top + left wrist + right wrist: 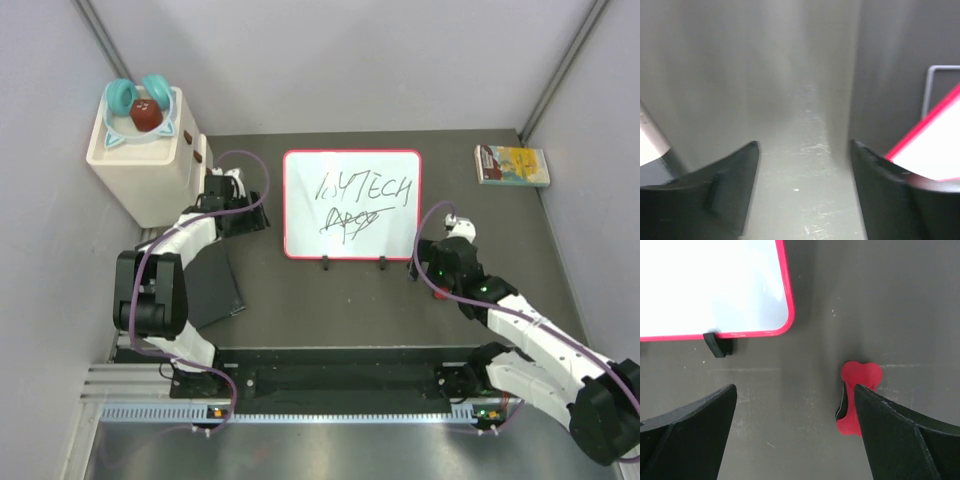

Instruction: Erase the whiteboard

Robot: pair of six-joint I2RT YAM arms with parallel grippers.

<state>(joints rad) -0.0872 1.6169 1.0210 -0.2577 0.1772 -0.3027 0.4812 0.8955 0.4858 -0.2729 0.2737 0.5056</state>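
Off the near right corner of the whiteboard point(350, 205), the right gripper point(794, 390) hangs wide open over a red bone-shaped piece point(860, 376), likely its eraser. The scribbled board lies flat between both grippers. At its left edge the left gripper point(804, 145) stands open and empty, perhaps to steady it.

Top external: high, behind arm bases, looks down on table point(300, 300); whole whiteboard point(351, 205) in frame, well off. Left wrist: low, close to table, faces steeply down past left gripper point(805, 145); whiteboard corner at right edge. Right wrist: close, faces steeply down past right gripper point(795, 387); whiteboard's near right corner, one foot point(717, 345). All three share whiteboard.
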